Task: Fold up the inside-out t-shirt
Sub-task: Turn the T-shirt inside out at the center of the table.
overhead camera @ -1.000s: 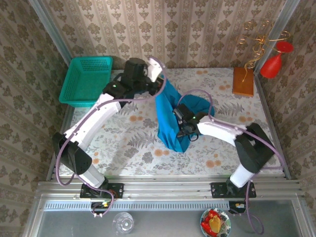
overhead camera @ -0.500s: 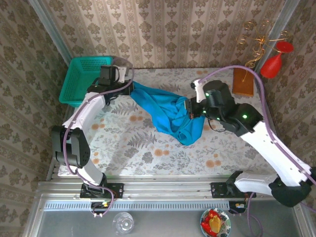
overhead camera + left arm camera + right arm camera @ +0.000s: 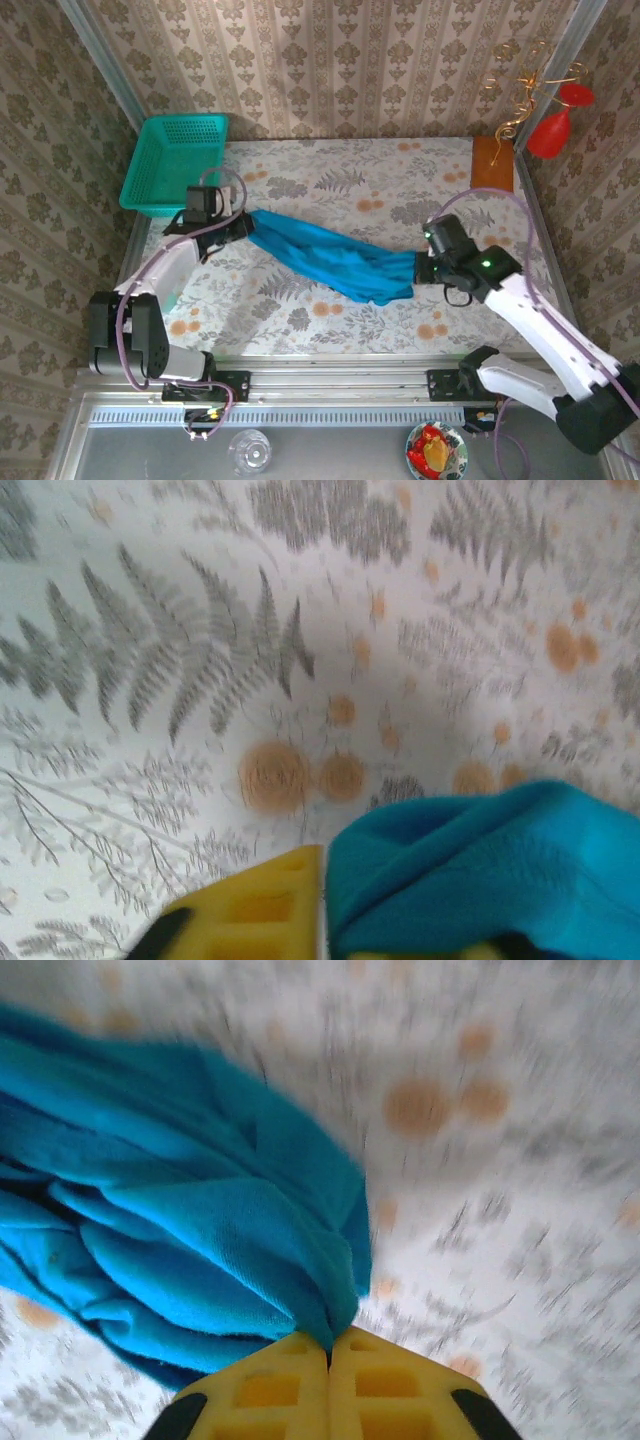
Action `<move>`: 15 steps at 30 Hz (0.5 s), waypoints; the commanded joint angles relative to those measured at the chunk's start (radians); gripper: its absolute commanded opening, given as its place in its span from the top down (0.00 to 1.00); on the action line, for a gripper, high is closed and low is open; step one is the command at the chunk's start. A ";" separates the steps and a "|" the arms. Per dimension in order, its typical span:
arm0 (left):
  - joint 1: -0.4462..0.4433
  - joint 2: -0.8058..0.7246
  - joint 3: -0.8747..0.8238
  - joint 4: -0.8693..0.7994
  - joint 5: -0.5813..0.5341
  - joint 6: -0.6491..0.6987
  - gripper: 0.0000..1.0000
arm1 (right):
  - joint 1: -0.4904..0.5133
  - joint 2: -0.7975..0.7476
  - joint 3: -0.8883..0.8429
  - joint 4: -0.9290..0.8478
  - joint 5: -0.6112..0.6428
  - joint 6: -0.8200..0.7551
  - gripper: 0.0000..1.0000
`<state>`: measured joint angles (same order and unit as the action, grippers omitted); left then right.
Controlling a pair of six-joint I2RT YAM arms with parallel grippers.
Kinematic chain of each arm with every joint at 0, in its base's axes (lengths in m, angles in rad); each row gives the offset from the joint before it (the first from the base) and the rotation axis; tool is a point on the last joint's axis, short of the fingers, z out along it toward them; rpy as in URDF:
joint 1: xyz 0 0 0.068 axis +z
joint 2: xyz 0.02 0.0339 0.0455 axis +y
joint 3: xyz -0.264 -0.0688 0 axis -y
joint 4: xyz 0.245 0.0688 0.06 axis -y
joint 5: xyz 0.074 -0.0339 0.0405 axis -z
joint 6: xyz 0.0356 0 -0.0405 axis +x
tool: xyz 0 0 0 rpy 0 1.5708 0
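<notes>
Pinching the t-shirt (image 3: 330, 262) at both ends, with left gripper (image 3: 243, 222) and right gripper (image 3: 416, 270) jaws closed on cloth. Stretched like a rope across the surface (image 3: 330, 180).

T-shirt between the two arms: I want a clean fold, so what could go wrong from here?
1. The t-shirt is stretched as a bunched rope between the left fingers and the right fingers. Set down like this, it would likely land twisted rather than flat.
2. The right fingers pinch only a small tip of cloth at their very ends, so more pull could make it slip out.
</notes>
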<state>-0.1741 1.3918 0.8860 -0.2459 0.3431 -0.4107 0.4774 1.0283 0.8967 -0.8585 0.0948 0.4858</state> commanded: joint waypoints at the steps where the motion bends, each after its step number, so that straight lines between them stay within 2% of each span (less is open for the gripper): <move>1: -0.047 -0.036 0.002 -0.016 -0.036 -0.010 0.66 | 0.005 0.038 -0.013 0.037 -0.140 0.076 0.76; 2: -0.068 -0.044 0.016 -0.038 -0.060 0.002 0.60 | 0.010 0.048 -0.003 0.042 -0.136 0.074 0.69; 4: -0.125 -0.050 0.077 -0.119 -0.148 0.021 0.53 | 0.015 0.066 0.026 0.044 -0.127 0.062 0.63; 8: -0.270 0.000 0.222 -0.236 -0.231 0.074 0.47 | 0.018 0.121 0.099 0.021 -0.106 0.030 0.59; 11: -0.401 0.073 0.316 -0.281 -0.211 0.093 0.47 | 0.042 0.174 0.162 -0.006 -0.089 0.001 0.55; 15: -0.543 0.171 0.390 -0.291 -0.121 0.095 0.46 | 0.137 0.249 0.254 -0.045 -0.015 -0.015 0.41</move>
<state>-0.6559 1.5009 1.2526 -0.4492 0.1757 -0.3435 0.5621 1.2419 1.0939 -0.8520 0.0235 0.4946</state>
